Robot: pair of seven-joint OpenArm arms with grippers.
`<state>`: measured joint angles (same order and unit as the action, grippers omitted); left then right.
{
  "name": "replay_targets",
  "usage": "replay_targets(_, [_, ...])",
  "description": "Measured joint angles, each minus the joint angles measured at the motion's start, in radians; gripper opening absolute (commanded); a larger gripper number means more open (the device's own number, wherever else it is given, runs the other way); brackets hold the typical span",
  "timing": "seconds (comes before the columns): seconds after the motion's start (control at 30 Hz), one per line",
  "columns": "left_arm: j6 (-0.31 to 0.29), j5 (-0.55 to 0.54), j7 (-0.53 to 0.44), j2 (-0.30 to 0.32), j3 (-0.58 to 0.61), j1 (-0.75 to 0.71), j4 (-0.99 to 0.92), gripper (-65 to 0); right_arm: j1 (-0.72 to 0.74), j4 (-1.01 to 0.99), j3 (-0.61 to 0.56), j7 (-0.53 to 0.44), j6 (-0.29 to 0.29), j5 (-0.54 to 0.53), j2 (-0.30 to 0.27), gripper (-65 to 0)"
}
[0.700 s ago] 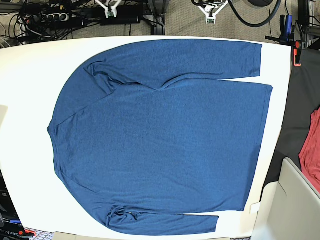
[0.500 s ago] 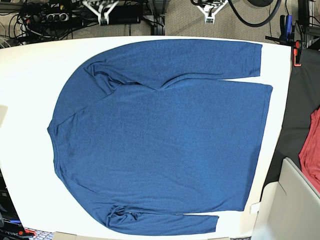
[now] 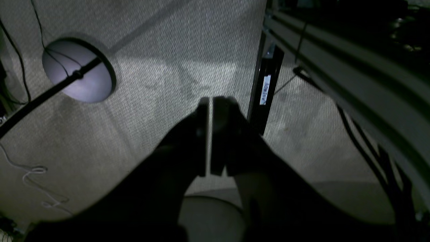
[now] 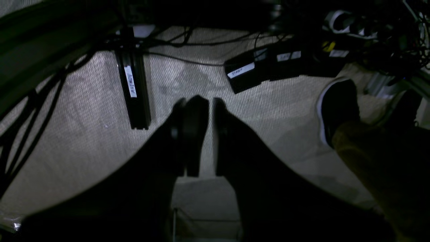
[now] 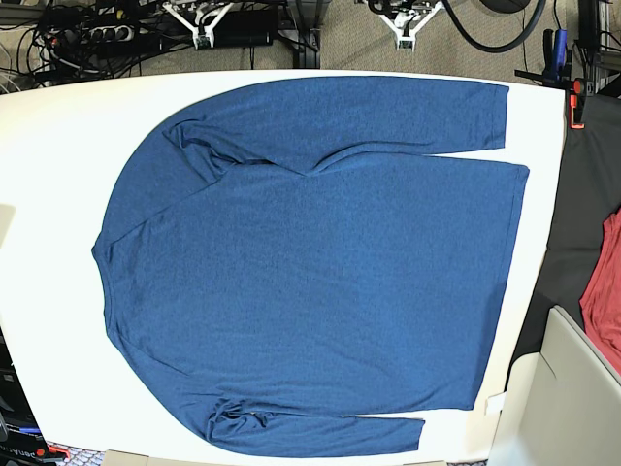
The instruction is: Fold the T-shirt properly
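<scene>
The T-shirt, dark blue and long-sleeved, lies spread flat on the white table. Its collar points left and its hem points right. One sleeve runs along the far edge and the other along the near edge. Both grippers hang beyond the table's far edge, away from the cloth. My right gripper is at the top left and my left gripper is at the top right. In the wrist views the left gripper and the right gripper are over carpet. Their fingers are nearly together and hold nothing.
A red cloth lies on a dark surface right of the table, above a grey bin. Cables and power strips crowd the floor behind. A person's shoe and a round stand base are on the carpet.
The right gripper at the top left of the base view has shifted a little sideways and toward the table. The T-shirt has not moved.
</scene>
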<state>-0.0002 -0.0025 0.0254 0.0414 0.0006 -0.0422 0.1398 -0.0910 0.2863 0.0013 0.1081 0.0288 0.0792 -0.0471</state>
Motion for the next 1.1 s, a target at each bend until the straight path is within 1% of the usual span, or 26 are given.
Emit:
replay_targets(0.1, [0.0,0.0,0.0,0.013,0.0,0.0,0.0,-65.0,-0.004,0.0,0.0,0.001,0.0,0.0,0.0,-60.7])
replay_targets(0.23, [0.002,0.0,-0.006,0.048,0.0,-0.008,0.005,-65.0,-0.042,0.035,0.0,0.003,0.001,0.0,-0.007,-60.6])
replay_targets(0.3, [0.0,0.0,-0.003,0.069,0.0,-0.031,0.032,-65.0,-0.063,0.066,-0.001,0.005,0.008,-0.002,-0.026,-60.6])
replay_targets(0.43, [0.001,0.0,0.002,0.102,-0.001,-0.13,0.171,-65.0,-0.101,0.138,-0.001,0.013,0.0,0.001,-0.073,-60.7])
replay_targets(0.53, [0.001,0.0,0.005,0.135,-0.001,-0.196,0.257,-65.0,-0.127,0.179,0.0,0.012,-0.004,-0.003,-0.096,-60.7])
replay_targets(0.6, [0.002,0.0,0.004,0.154,-0.001,-0.237,0.303,-65.0,-0.153,0.216,-0.001,0.013,0.01,-0.002,-0.112,-60.7])
replay_targets(0.7, [0.0,0.0,0.007,0.172,-0.001,-0.299,0.375,-65.0,-0.213,0.301,-0.001,0.018,0.005,-0.001,-0.147,-60.7])
replay_targets(0.8, [-0.002,0.0,0.01,0.179,-0.001,-0.391,0.496,-65.0,-0.278,0.405,0.0,0.022,0.003,0.0,-0.194,-60.7])
replay_targets(0.83, [-0.001,-0.002,0.014,0.181,-0.001,-0.425,0.546,-65.0,-0.296,0.443,0.001,0.023,-0.005,0.001,-0.203,-60.7])
replay_targets(0.93, [-0.002,-0.061,0.019,0.192,-0.001,-0.525,0.717,-65.0,-0.35,0.56,0.0,0.018,0.005,0.0,-0.222,-60.7])
replay_targets(1.03, [-0.005,-0.149,0.096,0.211,-0.014,-0.607,0.893,-65.0,-0.421,0.692,-0.002,0.017,0.006,-0.012,-0.242,-60.7])
replay_targets(1.1, [0.0,-0.216,0.13,0.213,-0.067,-0.663,1.023,-65.0,-0.475,0.777,-0.002,0.019,0.005,-0.063,-0.268,-60.7])
